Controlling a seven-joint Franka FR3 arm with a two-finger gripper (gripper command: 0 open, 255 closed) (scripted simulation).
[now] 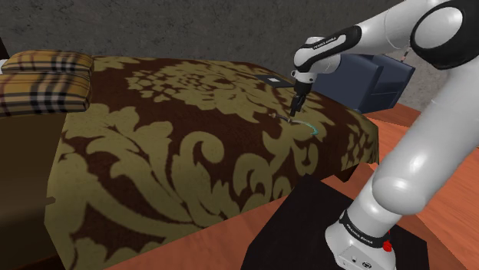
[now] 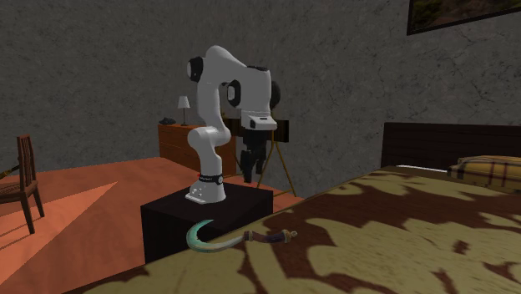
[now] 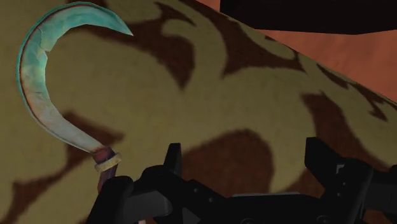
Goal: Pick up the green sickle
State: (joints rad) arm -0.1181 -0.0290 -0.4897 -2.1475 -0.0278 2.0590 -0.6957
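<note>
My one sickle (image 3: 44, 95), with a curved green-teal blade and a dark handle, lies flat on the patterned bed (image 1: 153, 169). It is near the foot corner, close to the edge beside my stand (image 1: 299, 222). My gripper (image 3: 245, 162) hangs low over it, fingers spread apart and clasping nothing. The handle runs beside one finger, outside the gap, and may touch it; I cannot tell. Two plaid pillows (image 1: 46, 63) sit stacked at the head end. One flat dark item (image 1: 270, 79) lies by the far edge.

I see the tarnished teal-green crescent sickle (image 2: 196, 245) lying flat on the brown-and-gold bedspread (image 2: 376, 217); in the second exterior view it curls toward nine o'clock.
</note>
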